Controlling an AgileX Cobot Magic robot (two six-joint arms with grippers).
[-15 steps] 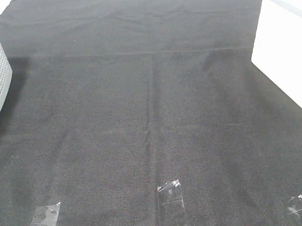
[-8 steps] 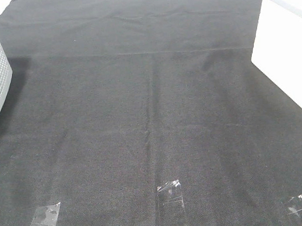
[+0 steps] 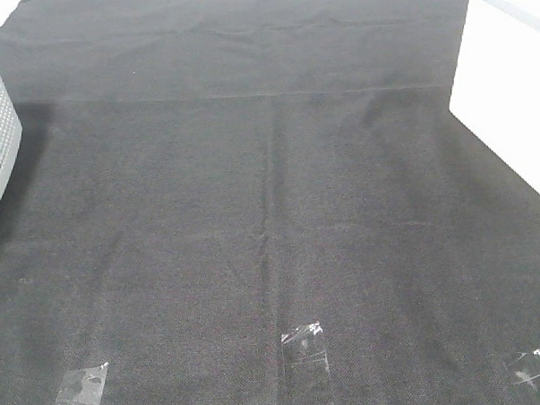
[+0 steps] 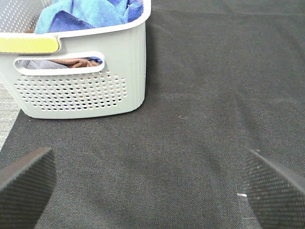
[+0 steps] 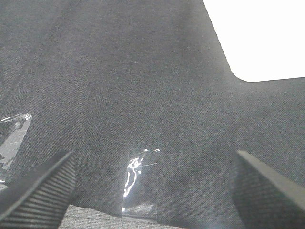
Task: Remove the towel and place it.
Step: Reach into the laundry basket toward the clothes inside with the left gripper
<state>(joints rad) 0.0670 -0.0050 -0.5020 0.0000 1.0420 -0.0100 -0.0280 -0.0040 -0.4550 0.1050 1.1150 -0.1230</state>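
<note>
Blue towel (image 4: 102,10) bunched in the grey basket (image 4: 81,81), both arms' jaws wide.
From the high camera the basket sits at 10 o'clock on the black cloth (image 3: 270,193), with clear tape patches (image 3: 305,343) at 7, 6 and 5 o'clock. The left gripper (image 4: 150,188) and right gripper (image 5: 152,191) hover over the cloth, spread wide, holding nothing.
</note>
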